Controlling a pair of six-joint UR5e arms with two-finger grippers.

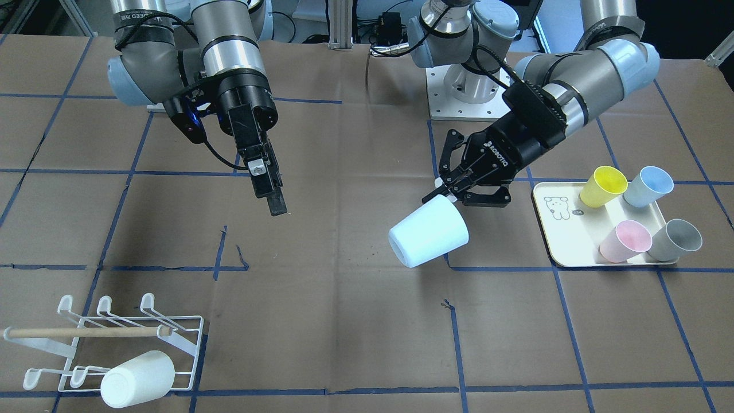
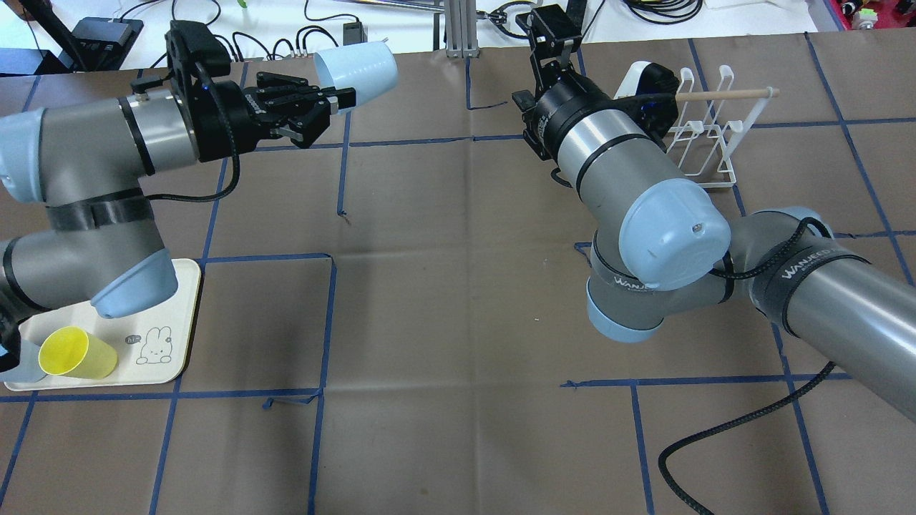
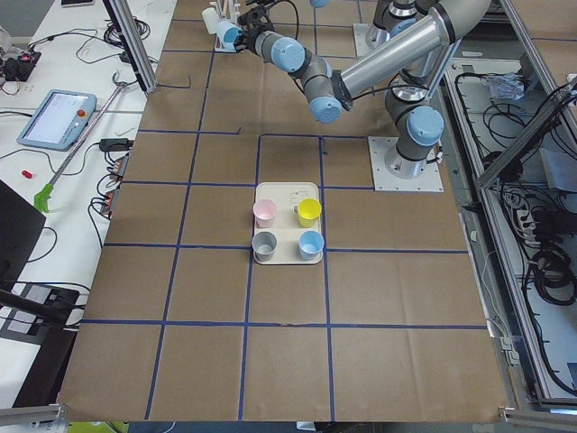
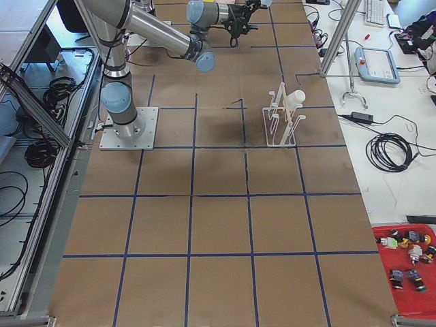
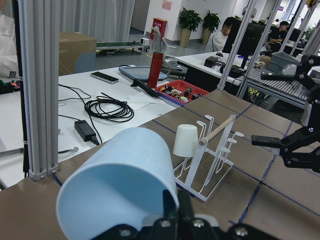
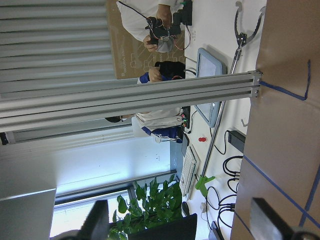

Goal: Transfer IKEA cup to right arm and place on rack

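The IKEA cup (image 1: 427, 238) is pale blue and hangs tilted above the table's middle, mouth toward the left arm. My left gripper (image 1: 446, 194) is shut on its rim, which the left wrist view shows up close with the cup (image 5: 120, 185) filling the foreground. My right gripper (image 1: 276, 205) hangs open and empty some way from the cup, and its fingers (image 6: 97, 220) stand wide apart. The white wire rack (image 1: 178, 335) with a wooden dowel stands at the table's edge beyond the right arm. A white cup (image 1: 137, 378) rests on the rack's prongs.
A cream tray (image 1: 550, 229) with a rabbit drawing sits by the left arm. It holds a yellow cup (image 1: 602, 186), a blue cup (image 1: 648, 186), a pink cup (image 1: 625, 241) and a grey cup (image 1: 676, 240). Brown paper with blue tape lines covers the table.
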